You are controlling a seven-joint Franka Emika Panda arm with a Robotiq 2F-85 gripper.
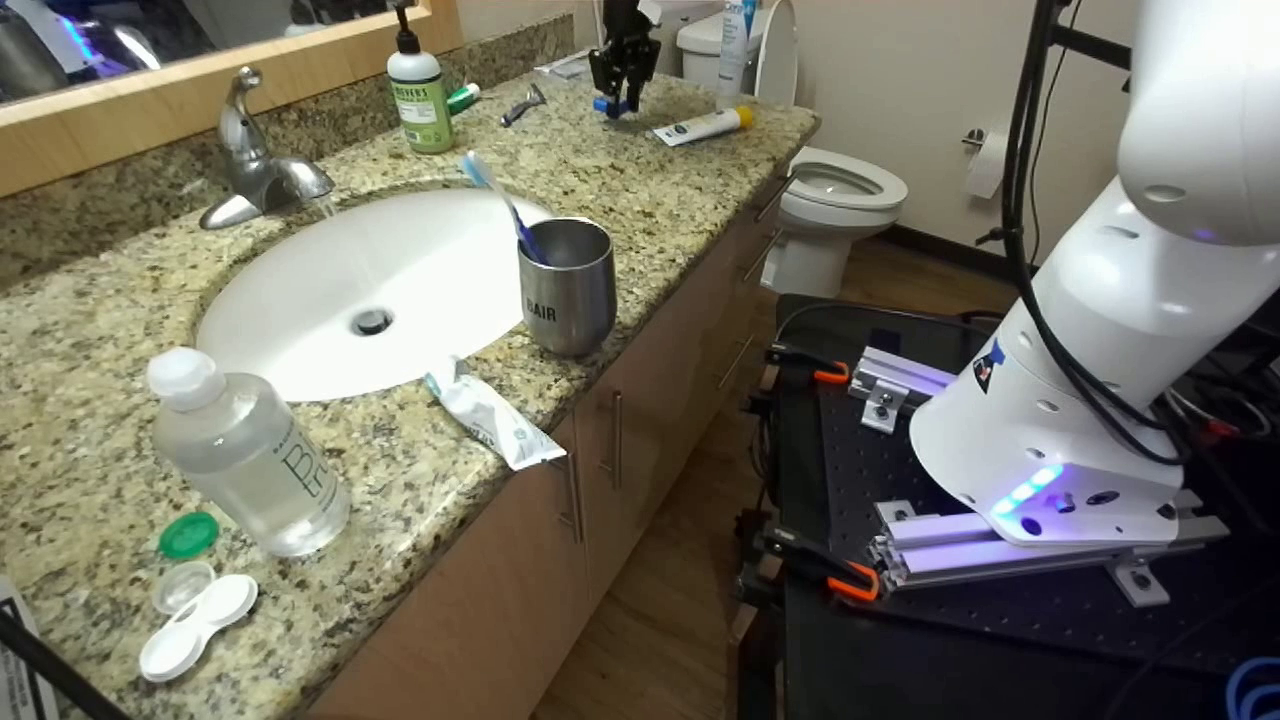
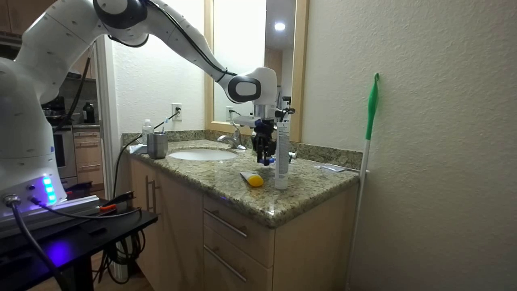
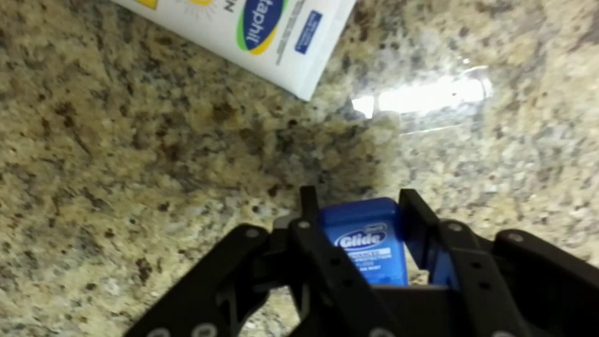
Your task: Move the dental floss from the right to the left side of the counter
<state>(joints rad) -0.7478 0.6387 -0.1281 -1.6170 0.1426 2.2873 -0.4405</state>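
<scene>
Dental floss (image 3: 367,247) reads "Glide", yellow-capped tube (image 3: 281,47) "taphil", metal cup (image 1: 572,305) "BAIR", pump bottle (image 1: 422,108) "MEYER'S"

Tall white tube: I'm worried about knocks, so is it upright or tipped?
Upright: in an exterior view, the tall white tube stands vertical, cap down, on the counter.

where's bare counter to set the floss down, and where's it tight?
Free: counter between sink, razor and yellow-capped tube; also the patch bounded by backsplash, faucet and clear bottle. Crowded: around clear bottle, green cap and lens case; also by the end effector, with dental floss, yellow-capped tube and standing tube close by.
</scene>
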